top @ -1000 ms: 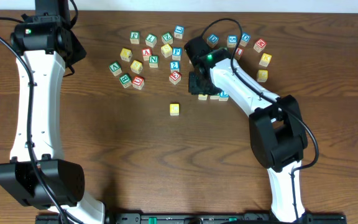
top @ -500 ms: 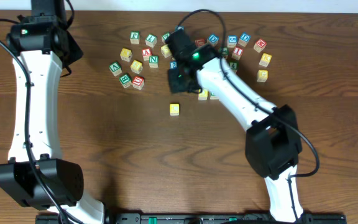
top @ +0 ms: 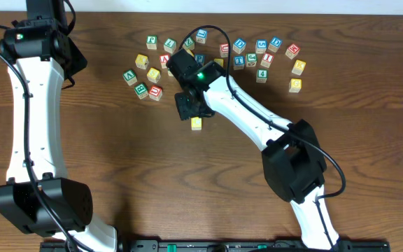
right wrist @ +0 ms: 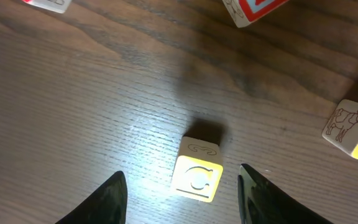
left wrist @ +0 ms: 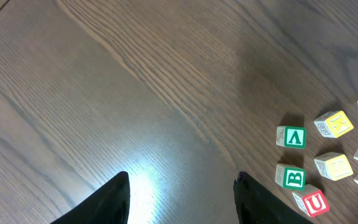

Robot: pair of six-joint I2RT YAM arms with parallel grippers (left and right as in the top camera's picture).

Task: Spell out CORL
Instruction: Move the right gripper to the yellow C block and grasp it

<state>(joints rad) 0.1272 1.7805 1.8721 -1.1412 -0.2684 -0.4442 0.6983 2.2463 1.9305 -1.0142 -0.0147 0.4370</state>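
Fingers [right wrist: 107,202], right gripper [right wrist: 180,177]: two dark tips, spread apart, gripping nothing.
- Between them: yellow cube [right wrist: 197,169], flat on the wooden table [right wrist: 73,106], with a gap to each finger. Its near face bears a rounded letter that reads as C. In the overhead view it lies alone at the gripper's tips, apart from the other cubes.
- Ahead of the fingers: red-bordered cube [right wrist: 253,7], cut off by the frame edge, letter not readable.
- Ahead and outside one finger: cow-picture cube [right wrist: 344,127], with one yellow side.

Fingers, left gripper [left wrist: 182,177]: two dark tips, spread apart, only bare table between them.
- Ahead and well outside one finger, a small group: green V cube [left wrist: 291,137], yellow K cube [left wrist: 334,123], green B cube [left wrist: 291,177], red U cube [left wrist: 314,203], pale yellow cube [left wrist: 333,165] with a letter I cannot read.

Remaining letter cubes [top: 251,60]: a loose scatter beyond the right gripper's fingers. The overhead view is too small to pick out the O, R or L.
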